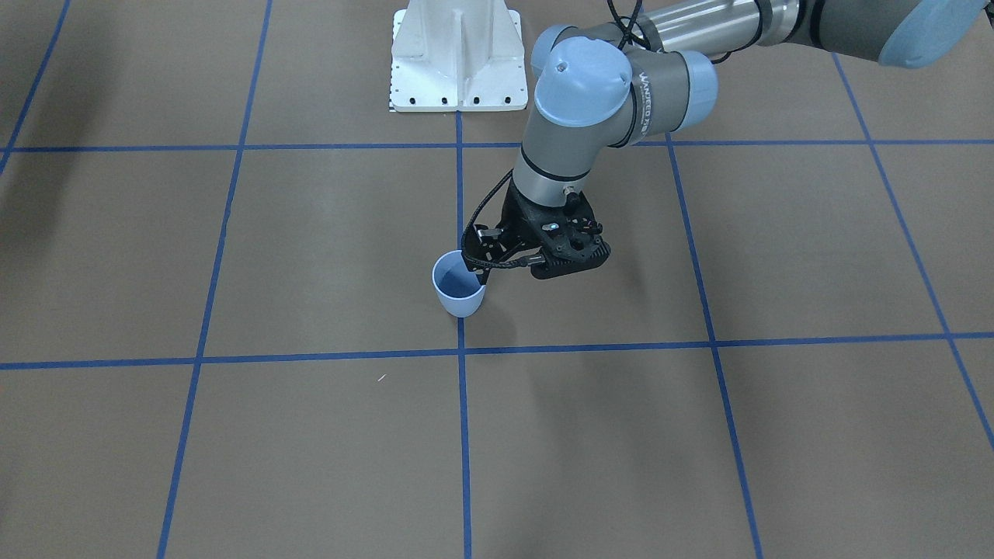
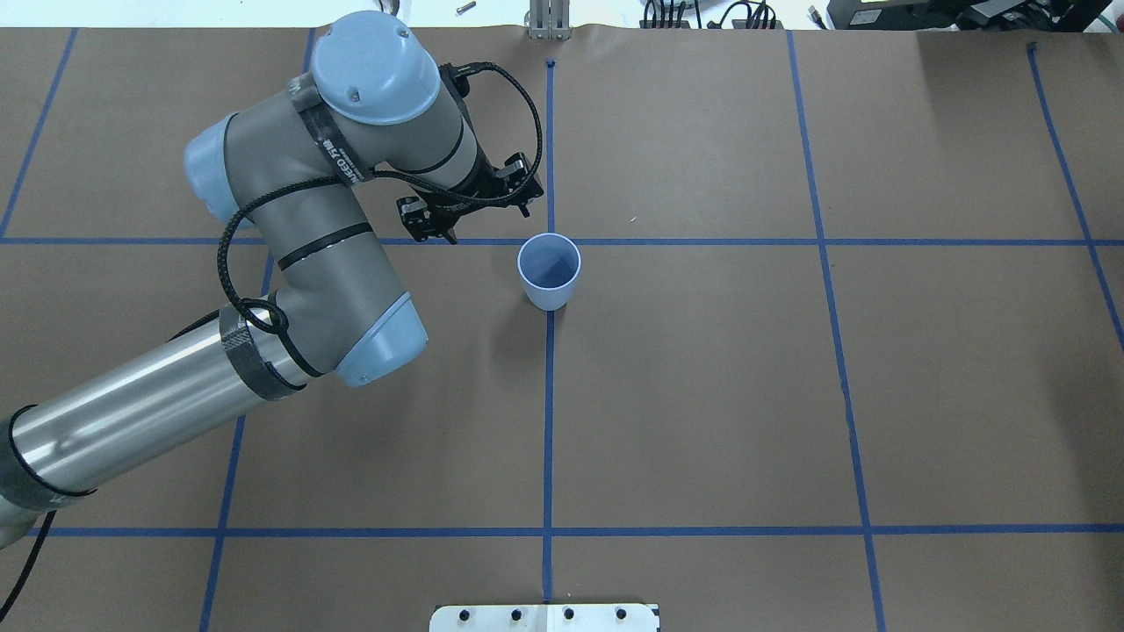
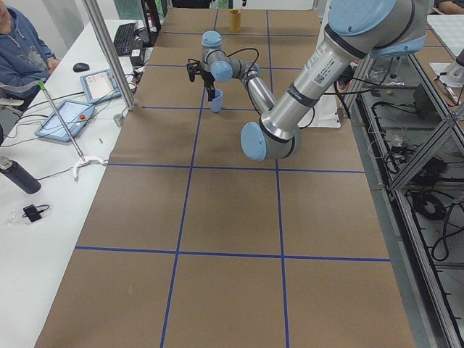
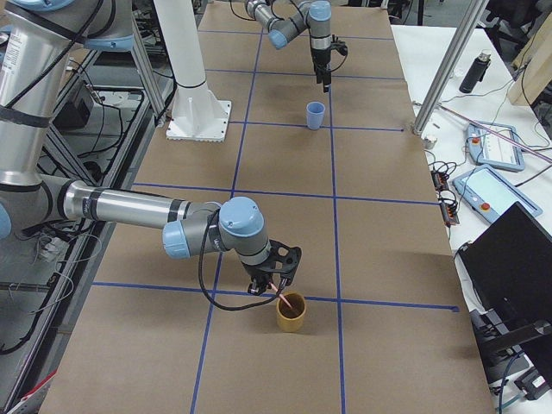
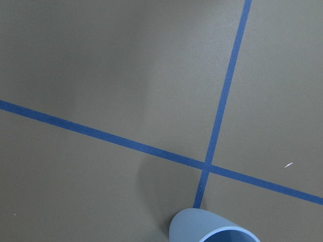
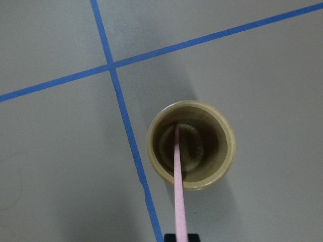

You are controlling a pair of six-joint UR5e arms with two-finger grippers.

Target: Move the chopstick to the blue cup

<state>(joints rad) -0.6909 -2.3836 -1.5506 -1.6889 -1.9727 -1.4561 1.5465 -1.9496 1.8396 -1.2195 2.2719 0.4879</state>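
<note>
The blue cup [image 1: 460, 291] [image 2: 549, 272] stands upright and empty on the brown table, beside a crossing of blue tape lines. My left gripper [image 1: 483, 262] [image 2: 465, 211] hovers just beside it, on the robot's left of it. It is open. The left wrist view shows only part of the cup. Far along the table, my right gripper [image 4: 274, 280] [image 6: 181, 238] is shut on the pink chopstick [image 6: 178, 181]. The stick's lower end stands inside an ochre cup [image 6: 224, 151] [image 4: 291, 315].
The white robot base [image 1: 458, 58] [image 2: 544, 617] is bolted at the table's near edge. A side bench with tablets [image 3: 65, 116], a bottle [image 3: 18, 174] and a seated person runs along the far side. Metal posts [image 3: 109, 51] stand at that edge.
</note>
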